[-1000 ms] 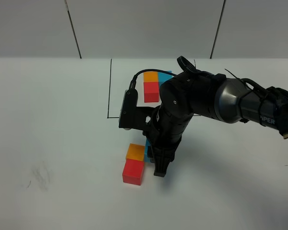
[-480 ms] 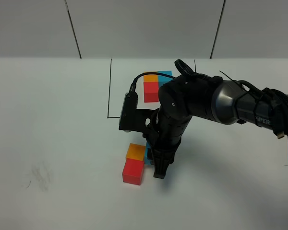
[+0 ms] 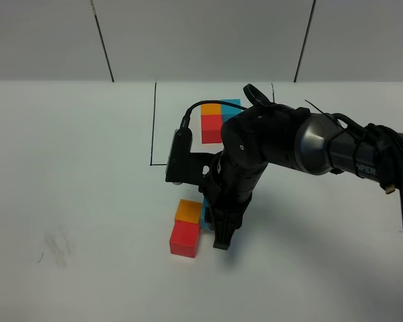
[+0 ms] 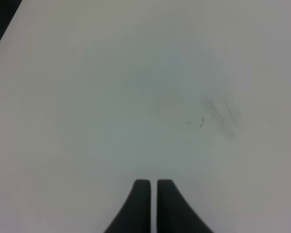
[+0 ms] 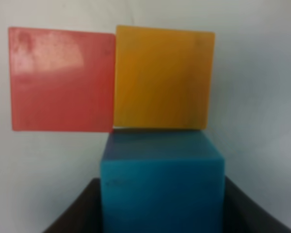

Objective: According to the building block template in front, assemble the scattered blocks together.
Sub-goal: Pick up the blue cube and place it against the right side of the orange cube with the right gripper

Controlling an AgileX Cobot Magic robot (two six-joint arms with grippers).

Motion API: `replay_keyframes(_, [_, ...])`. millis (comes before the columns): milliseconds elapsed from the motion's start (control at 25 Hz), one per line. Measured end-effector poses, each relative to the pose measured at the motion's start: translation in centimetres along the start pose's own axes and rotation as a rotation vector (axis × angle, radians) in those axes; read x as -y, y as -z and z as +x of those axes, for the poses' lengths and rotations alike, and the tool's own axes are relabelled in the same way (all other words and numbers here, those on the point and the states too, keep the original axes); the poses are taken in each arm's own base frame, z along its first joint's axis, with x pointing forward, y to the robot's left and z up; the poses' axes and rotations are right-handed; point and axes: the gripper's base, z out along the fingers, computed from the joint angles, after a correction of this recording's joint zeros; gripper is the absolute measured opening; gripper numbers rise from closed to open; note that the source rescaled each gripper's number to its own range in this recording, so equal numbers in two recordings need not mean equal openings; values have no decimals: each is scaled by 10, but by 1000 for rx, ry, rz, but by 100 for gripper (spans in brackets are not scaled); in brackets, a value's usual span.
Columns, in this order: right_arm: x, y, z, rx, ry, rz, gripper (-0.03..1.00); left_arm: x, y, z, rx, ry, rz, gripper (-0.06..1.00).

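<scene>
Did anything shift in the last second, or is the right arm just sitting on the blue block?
Little. The right end effector with the blue block between its fingers eased slightly left, and the red block and orange block were nudged left with it. The grip is unchanged, the blue block still against the orange one. The template and the shut left end effector stayed put.

Red cube (image 3: 185, 240) – orange (image 3: 189, 211) – blue (image 5: 161, 189) (touching)
</scene>
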Motion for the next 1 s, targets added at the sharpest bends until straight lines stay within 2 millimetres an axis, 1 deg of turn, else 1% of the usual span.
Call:
replay_keyframes(120, [0,-6,1,-9,-1,-7,48,0,0,0,0,0,0,0])
replay_keyframes(440, [1,-8,0,2,-2,3,48,0,0,0,0,0,0,0])
replay_keyframes(760, [-1,-25,3,-25,-5,-20,48,0,0,0,0,0,0,0])
replay_keyframes(1000, [-1,-27,3,-30,-4,-23,48,0,0,0,0,0,0,0])
